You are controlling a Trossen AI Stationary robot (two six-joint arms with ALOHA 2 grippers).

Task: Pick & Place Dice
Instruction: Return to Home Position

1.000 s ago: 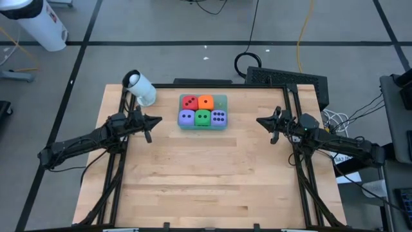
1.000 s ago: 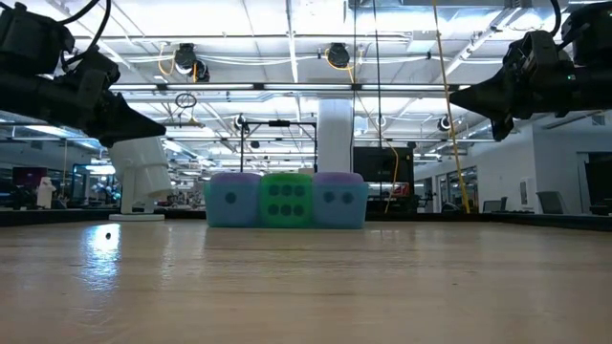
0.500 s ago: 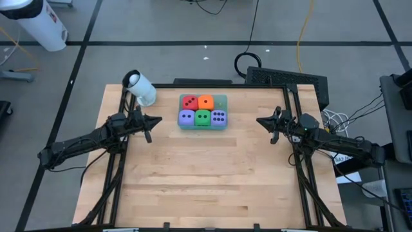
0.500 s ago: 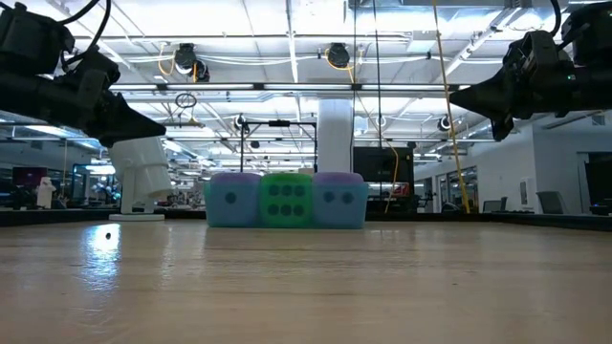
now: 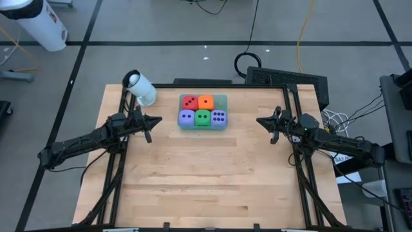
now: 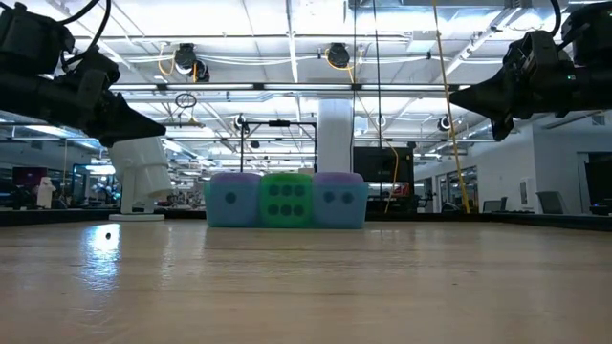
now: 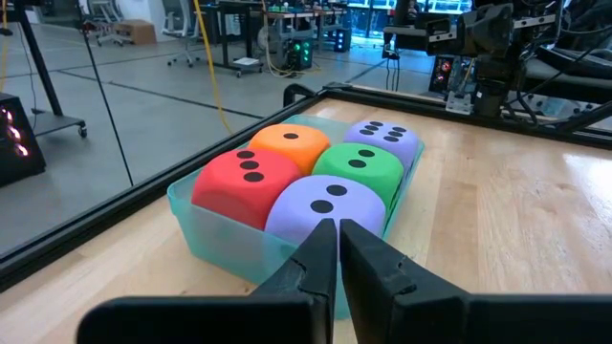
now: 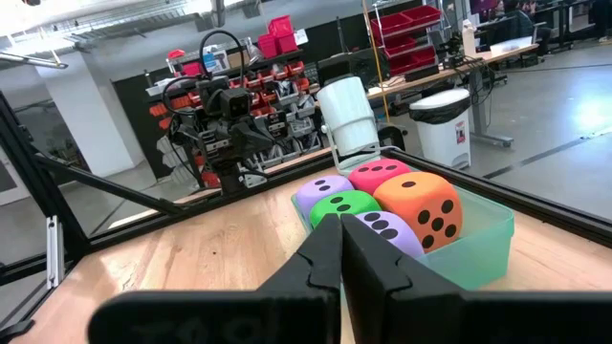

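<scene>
Largely hidden tray (under five dice)

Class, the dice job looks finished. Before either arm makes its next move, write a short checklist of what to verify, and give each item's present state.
1. All five in the tray: red die, orange die, green die, two purple dice: ok.
2. Left arm: jaws shut, nothing held: ok.
3. Right arm: jaws shut, nothing held: ok.
4. Both arms apart from the tray, one at each side: ok.
5. Tray wholly on the table: ok.
</scene>
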